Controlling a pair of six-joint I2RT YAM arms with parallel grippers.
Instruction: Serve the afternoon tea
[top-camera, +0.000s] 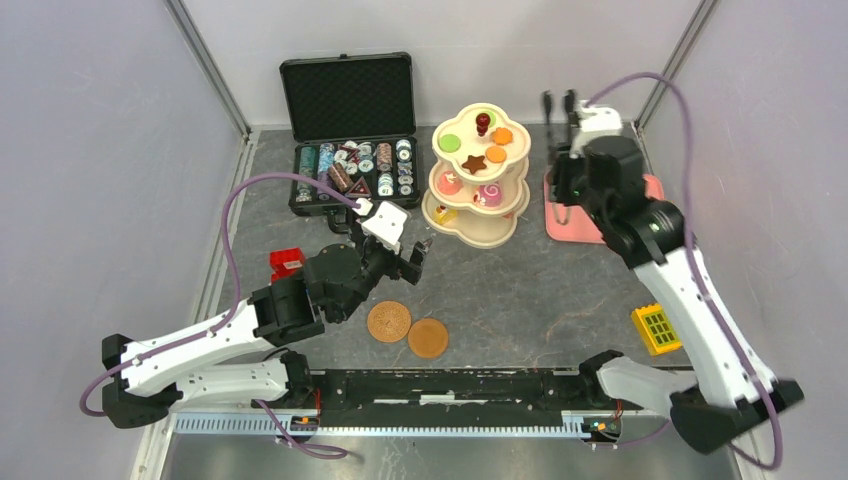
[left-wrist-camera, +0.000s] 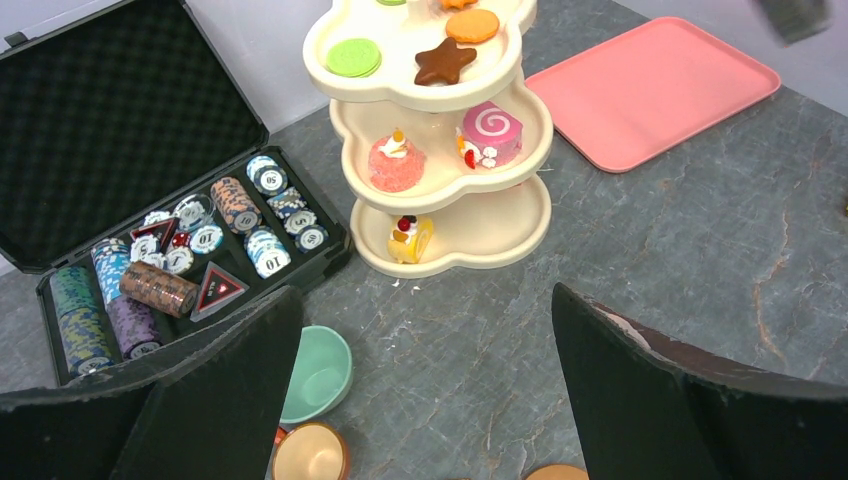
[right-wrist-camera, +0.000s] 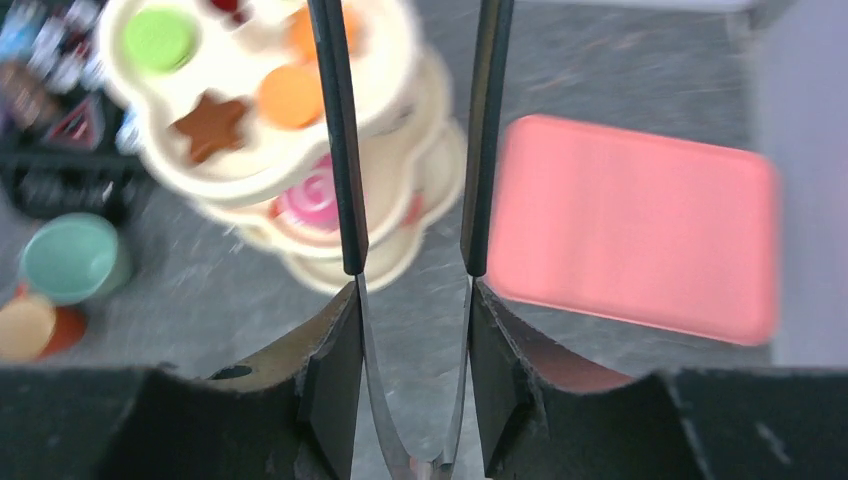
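Observation:
The cream three-tier stand (top-camera: 492, 238) (left-wrist-camera: 480, 252) (right-wrist-camera: 250, 178) holds small toy pastries (top-camera: 474, 163), with a red knob on top. Two brown saucers (top-camera: 388, 321) (top-camera: 428, 338) lie in front of the left arm. A teal cup (left-wrist-camera: 318, 372) (right-wrist-camera: 68, 258) and a smaller brown cup (left-wrist-camera: 310, 455) stand by the left finger; the arm hides them in the top view. My left gripper (top-camera: 418, 258) (left-wrist-camera: 425, 295) hangs open and empty over bare table. My right gripper (top-camera: 568, 150) (right-wrist-camera: 413, 290) is shut on metal tongs (top-camera: 570, 110) (right-wrist-camera: 340, 150), whose black tips point towards the back wall.
An open black case of poker chips (top-camera: 350, 130) (left-wrist-camera: 150, 150) stands at the back left. A pink tray (top-camera: 565, 222) (left-wrist-camera: 650, 90) (right-wrist-camera: 640, 230) lies right of the stand, below the right arm. A red toy car (top-camera: 286, 262) sits by the left arm, a yellow block (top-camera: 655, 328) at the right.

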